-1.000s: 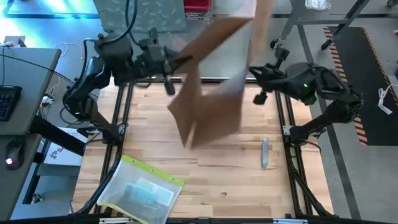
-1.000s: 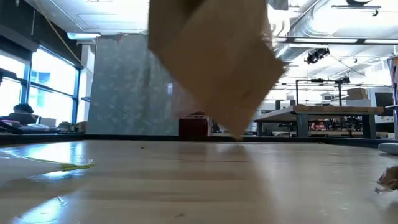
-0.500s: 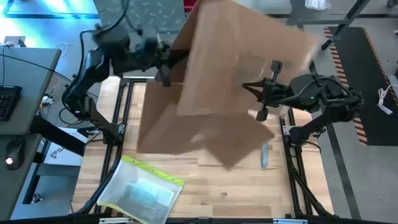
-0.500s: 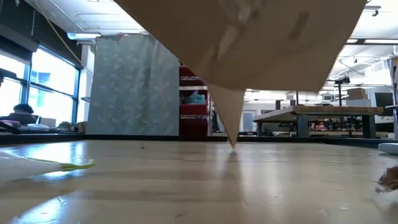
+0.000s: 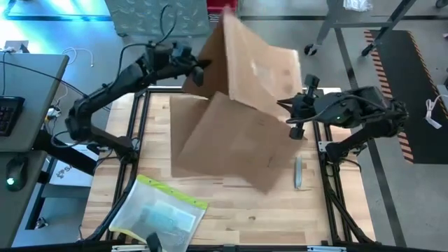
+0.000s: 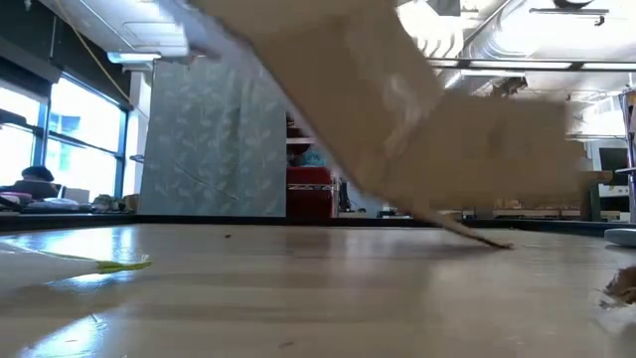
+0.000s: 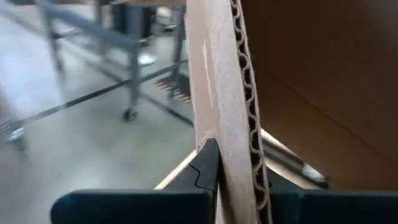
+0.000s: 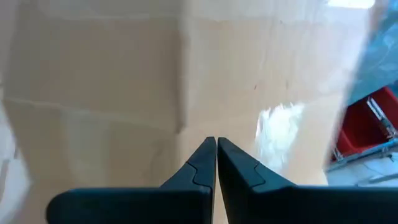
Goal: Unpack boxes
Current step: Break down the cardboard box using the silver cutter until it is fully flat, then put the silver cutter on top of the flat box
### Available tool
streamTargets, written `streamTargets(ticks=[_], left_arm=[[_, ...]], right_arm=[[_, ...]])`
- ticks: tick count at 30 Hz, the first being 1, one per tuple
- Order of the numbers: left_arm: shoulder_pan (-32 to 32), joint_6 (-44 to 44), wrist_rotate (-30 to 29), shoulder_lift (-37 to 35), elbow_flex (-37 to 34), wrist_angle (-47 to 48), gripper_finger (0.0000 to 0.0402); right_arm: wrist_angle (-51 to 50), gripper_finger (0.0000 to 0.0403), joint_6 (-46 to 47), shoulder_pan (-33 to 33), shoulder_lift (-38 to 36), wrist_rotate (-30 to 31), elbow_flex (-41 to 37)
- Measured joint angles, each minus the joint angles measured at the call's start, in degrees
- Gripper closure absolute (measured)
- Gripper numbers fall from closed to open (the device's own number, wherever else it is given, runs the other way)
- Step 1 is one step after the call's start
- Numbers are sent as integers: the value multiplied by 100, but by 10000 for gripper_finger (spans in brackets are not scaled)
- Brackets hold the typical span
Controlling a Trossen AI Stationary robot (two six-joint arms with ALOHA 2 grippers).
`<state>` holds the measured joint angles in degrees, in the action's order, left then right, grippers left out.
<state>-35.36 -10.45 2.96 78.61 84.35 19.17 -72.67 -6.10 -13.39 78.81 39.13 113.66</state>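
Note:
The brown cardboard box (image 5: 238,133) stands tilted over the middle of the table, one panel up toward the far edge. In the low view its lowest edge (image 6: 492,241) meets the tabletop. My left gripper (image 5: 203,71) is at the box's far left top and is shut on a cardboard wall (image 7: 239,93). My right gripper (image 5: 281,105) is shut. It points at the box's right panel (image 8: 124,81), which fills its wrist view. My left gripper pinches one corrugated wall at its cut edge (image 7: 231,158) between its two fingers, one finger (image 7: 208,165) on each face. It comes nearly level from the table's far left. The box hangs tilted from it, lower edge on the table. Whether my right gripper touches the panel I cannot tell.
A flat clear sleeve with a yellow edge (image 5: 161,213) lies at the near left of the table. A small silvery object (image 5: 298,172) lies near the right edge, just beside the box. A crinkly scrap (image 6: 621,283) shows low at the right of the low view.
My left gripper has swung down and rolled, still shut on the cardboard. The box, held high and clear of the table a second ago, has swung down and tipped over; its lower edge now rests on the tabletop. My right gripper has turned a little beside it.

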Motion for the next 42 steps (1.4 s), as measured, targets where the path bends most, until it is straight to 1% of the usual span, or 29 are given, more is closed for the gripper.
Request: streamTargets(ticks=[3, 6, 8, 10, 11, 13, 15, 17, 20, 22, 24, 26, 28, 30, 32, 33, 35, 37, 42], left_arm=[[-392, -104, -109, -253, -1139, -455, 401], [-658, -221, -142, -278, -2052, -637, 401], [-770, -224, -117, -277, -2462, -888, 401], [-847, -159, -211, -219, -2759, -915, 395], [-902, -28, -237, -186, -2893, -814, 387], [-974, 217, -215, -150, -3086, -411, 361], [-1076, 360, -182, -165, -3005, -155, 326], [-1207, 575, -221, -208, -2818, 406, 288], [-1339, 902, -740, -164, -2440, 1435, 243], [-1361, 1114, -1111, -216, -2024, 1797, 227], [-1351, 1285, -1442, -280, -1558, 2052, 221], [-1227, 1432, -1560, -343, -1157, 2256, 220], [-1008, 1558, -1415, -481, -824, 2248, 224], [-700, 1610, -932, -698, -611, 2160, 234], [-363, 1547, -430, -983, -613, 2011, 250], [-183, 1538, -322, -1155, -657, 1958, 261], [150, 1473, -243, -1615, -851, 1738, 284], [373, 1224, -149, -2217, -1233, 1346, 308], [673, 250, -143, -3668, -2641, 611, 356]], right_arm=[[-38, 403, 166, 0, -4, -9, -201], [42, 403, 217, 19, -2, -14, -534], [234, 403, 49, 84, -4, -29, -867], [405, 402, -45, 201, 0, -49, -1235], [487, 402, -121, 280, 2, -96, -1427], [702, 402, -165, 448, -20, -410, -1903], [891, 402, -164, 672, -41, -846, -2348], [1114, 402, -160, 882, -130, -1192, -2768], [1564, 402, -140, 1139, -343, -1397, -3381], [1878, 402, -140, 1286, -474, -1434, -3751], [2088, 402, -140, 1417, -649, -1422, -4032], [2176, 402, -59, 1476, -894, -1380, -4242], [2172, 402, 157, 1504, -1215, -1384, -4455], [2218, 402, 295, 1499, -1647, -1487, -4730], [2383, 403, 429, 1487, -2247, -1630, -5130], [2506, 403, 529, 1485, -2601, -1724, -5375], [2812, 403, 742, 1487, -3309, -1927, -5905], [3243, 403, 874, 1488, -4041, -2261, -6430], [4702, 403, 956, 1486, -5639, -2986, -7619]])
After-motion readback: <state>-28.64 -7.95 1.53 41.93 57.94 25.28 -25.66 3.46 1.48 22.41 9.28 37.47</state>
